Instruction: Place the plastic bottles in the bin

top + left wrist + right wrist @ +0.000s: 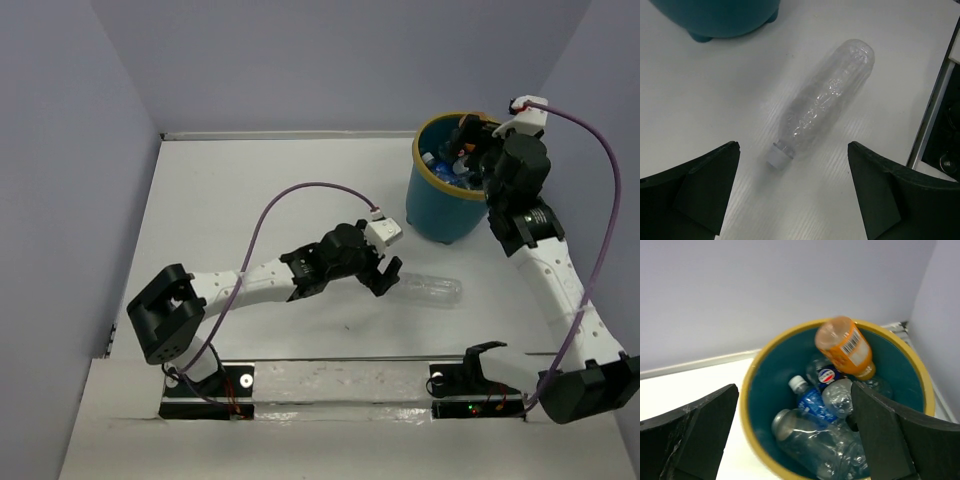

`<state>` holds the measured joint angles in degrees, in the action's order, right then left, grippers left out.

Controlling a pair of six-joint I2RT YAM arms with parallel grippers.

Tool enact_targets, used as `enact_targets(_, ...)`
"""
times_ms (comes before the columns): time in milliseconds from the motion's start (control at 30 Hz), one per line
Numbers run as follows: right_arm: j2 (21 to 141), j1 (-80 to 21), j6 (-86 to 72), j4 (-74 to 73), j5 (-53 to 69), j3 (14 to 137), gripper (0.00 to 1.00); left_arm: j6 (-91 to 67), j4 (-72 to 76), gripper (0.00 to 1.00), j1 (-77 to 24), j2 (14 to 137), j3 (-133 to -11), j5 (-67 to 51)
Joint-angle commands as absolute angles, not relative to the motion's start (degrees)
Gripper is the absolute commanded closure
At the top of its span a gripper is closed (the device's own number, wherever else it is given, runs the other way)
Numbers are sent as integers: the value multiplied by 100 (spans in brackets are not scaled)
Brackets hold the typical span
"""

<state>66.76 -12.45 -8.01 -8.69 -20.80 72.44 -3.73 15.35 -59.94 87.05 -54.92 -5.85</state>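
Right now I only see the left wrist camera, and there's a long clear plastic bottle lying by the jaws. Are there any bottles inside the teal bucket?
Observer: Yes. The round teal-blue bucket with a yellow rim holds several see-through plastic bottles, with a short orange plastic bottle on top.
Operator: Where's the other arm?
Observer: The right gripper hangs over the bucket, jaws open and holding nothing.
Operator: Is mine the only bottle left outside?
Observer: It looks so. The top view shows only the long clear plastic bottle outside the bucket.
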Motion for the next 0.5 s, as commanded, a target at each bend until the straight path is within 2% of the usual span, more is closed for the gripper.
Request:
enact_targets(0, 5899, -1248, -1326, -861, -1144, 7076, 0, 369, 1496, 1, -6161, 9192, -6308, -1317)
enact_targets(100, 5486, -1248, -1573, -870, -582, 6646, 0, 615, 1135, 1, -6345, 9781, -6837, -1240)
enact_targets(467, 4220, -1248, -2082, -940, 290, 5555, 0, 931, 809, 1, -6521, 11355, -7812, -1090)
